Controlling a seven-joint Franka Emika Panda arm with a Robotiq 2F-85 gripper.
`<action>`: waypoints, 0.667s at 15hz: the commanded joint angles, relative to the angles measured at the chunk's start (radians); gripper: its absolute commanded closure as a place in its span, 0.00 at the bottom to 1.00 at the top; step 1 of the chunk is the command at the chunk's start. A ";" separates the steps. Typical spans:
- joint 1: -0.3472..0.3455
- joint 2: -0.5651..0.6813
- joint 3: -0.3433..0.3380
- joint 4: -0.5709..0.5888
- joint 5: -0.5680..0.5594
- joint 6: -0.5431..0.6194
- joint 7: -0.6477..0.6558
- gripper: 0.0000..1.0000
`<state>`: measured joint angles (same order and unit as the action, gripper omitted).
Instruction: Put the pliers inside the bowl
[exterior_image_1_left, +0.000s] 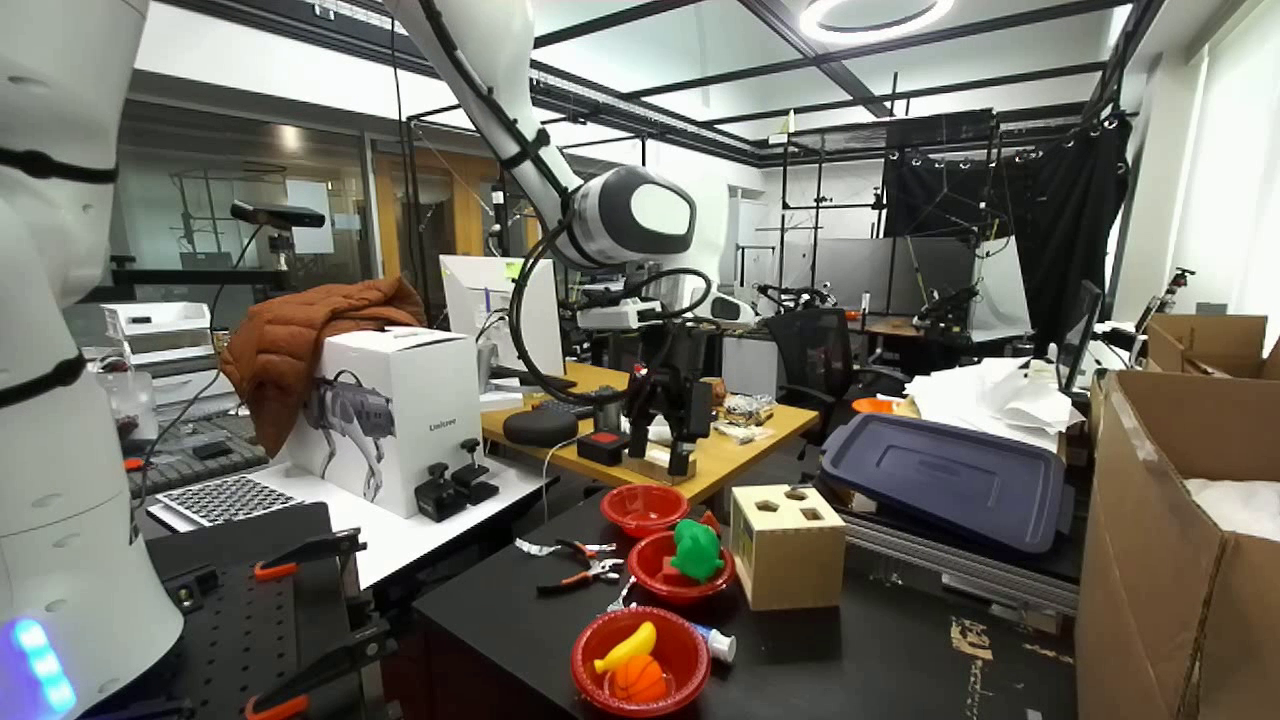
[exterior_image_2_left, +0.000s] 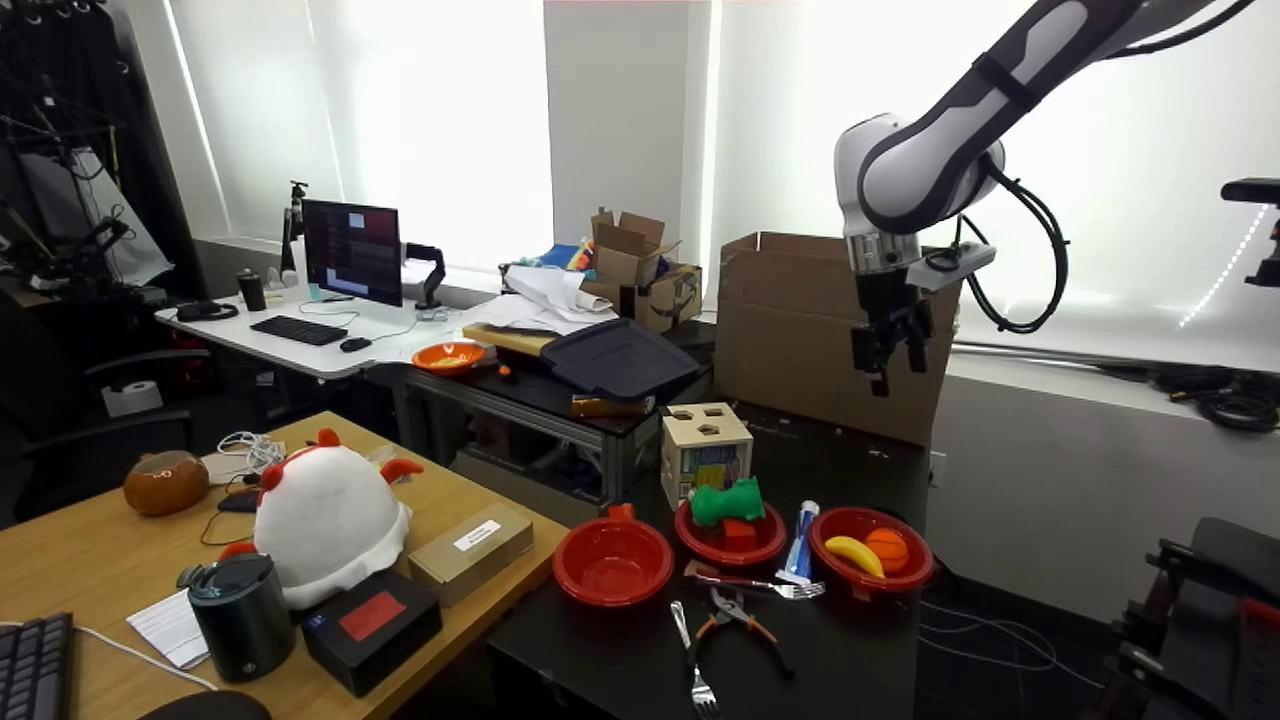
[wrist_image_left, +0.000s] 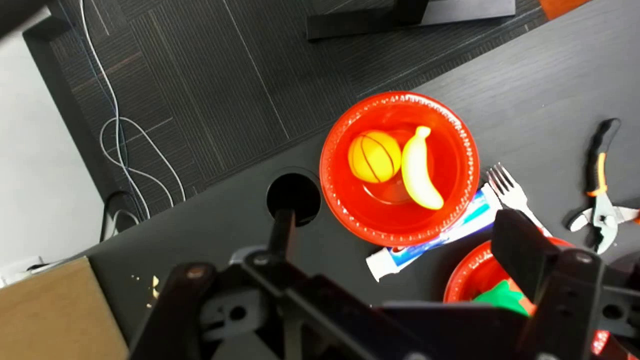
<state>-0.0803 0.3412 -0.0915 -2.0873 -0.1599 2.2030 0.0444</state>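
The black two-fingered claw (wrist_image_left: 395, 220) hangs spread wide, gripping nothing, its height probably chosen to avoid knocking anything over. Two round red bowls (exterior_image_2_left: 845, 522) hold colourful toys (exterior_image_2_left: 886, 549), so the empty-looking round red bowl (exterior_image_2_left: 613, 575) seems the likeliest target. At its four o'clock in an exterior view, metal pliers (exterior_image_2_left: 737, 612) with orange-and-black grips lie on the black tabletop (exterior_image_2_left: 850, 650), handles splayed, nose towards twelve.
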 joint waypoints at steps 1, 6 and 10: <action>0.013 0.042 -0.007 0.027 -0.006 0.081 0.034 0.00; 0.013 0.043 -0.006 0.015 0.003 0.087 0.020 0.00; 0.013 0.043 -0.007 0.017 0.003 0.087 0.020 0.00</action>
<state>-0.0717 0.3840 -0.0933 -2.0721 -0.1599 2.2931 0.0673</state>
